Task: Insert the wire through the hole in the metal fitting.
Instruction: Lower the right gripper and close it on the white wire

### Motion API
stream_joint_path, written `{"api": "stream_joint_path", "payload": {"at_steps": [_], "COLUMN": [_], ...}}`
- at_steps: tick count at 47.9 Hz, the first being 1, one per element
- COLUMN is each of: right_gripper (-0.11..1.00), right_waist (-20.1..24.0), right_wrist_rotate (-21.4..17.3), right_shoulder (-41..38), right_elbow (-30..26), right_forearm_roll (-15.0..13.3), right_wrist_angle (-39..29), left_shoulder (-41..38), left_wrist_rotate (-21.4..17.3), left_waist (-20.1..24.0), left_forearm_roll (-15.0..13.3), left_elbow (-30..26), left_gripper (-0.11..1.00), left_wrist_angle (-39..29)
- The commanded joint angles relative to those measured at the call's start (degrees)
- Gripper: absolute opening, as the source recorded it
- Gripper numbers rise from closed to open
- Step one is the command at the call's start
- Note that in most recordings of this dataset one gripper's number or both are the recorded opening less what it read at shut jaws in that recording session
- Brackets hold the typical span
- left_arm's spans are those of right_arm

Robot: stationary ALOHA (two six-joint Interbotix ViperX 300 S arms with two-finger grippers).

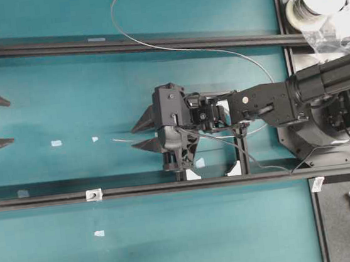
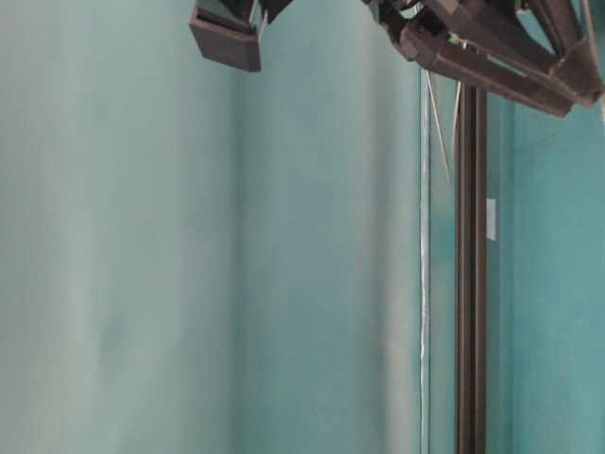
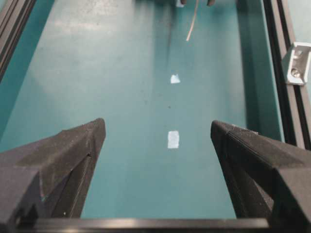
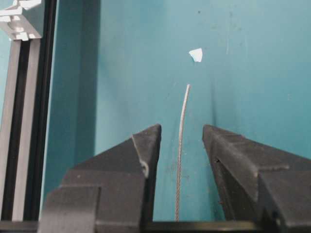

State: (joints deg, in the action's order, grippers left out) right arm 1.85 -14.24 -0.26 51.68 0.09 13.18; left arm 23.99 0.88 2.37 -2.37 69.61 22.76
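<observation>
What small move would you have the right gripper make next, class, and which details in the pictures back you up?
Probably close the right gripper on the wire. Its jaws stand apart with the wire running up between them, seemingly ungripped, its free end lying past the fingertips. The metal fitting sits off on the black rail, so the wire likely needs a firm hold before being carried there.

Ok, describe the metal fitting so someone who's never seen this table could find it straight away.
Follow the long black rail nearest the bottom of the overhead view, across the teal table. Toward its left sits the tiny shiny silver squarish metal fitting. Unlike the flat white tape scraps, it gleams and has a dark round centre hole.
</observation>
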Motion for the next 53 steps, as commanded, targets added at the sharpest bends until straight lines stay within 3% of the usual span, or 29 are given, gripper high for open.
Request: {"api": "stream_joint_path", "payload": {"at_steps": [1, 41, 46, 53], "right_gripper": [0.48, 0.47, 0.41, 0.22], "right_waist": [0.18, 0.26, 0.35, 0.35], "right_wrist_rotate": [-0.18, -0.88, -0.88, -0.79], "right_shoulder": [0.00, -1.85, -1.76, -1.76], "right_elbow": [-0.70, 1.41, 1.58, 1.14], "right_forearm_roll": [0.00, 0.00, 0.00, 0.00], "right_wrist_angle": [0.35, 5.98, 5.36, 3.34], "left_shoulder": [0.18, 0.18, 0.18, 0.26], "left_wrist_rotate": [0.09, 0.18, 0.18, 0.18], "left_waist": [-0.09, -0.09, -0.09, -0.09], "left_forearm_roll": [-0.09, -0.09, -0.09, -0.09], "left_elbow": [-0.53, -0.53, -0.53, -0.53], "left_gripper": [0.81, 0.81, 0.81, 0.81], "left_wrist_angle": [0.44, 0.44, 0.44, 0.53]}}
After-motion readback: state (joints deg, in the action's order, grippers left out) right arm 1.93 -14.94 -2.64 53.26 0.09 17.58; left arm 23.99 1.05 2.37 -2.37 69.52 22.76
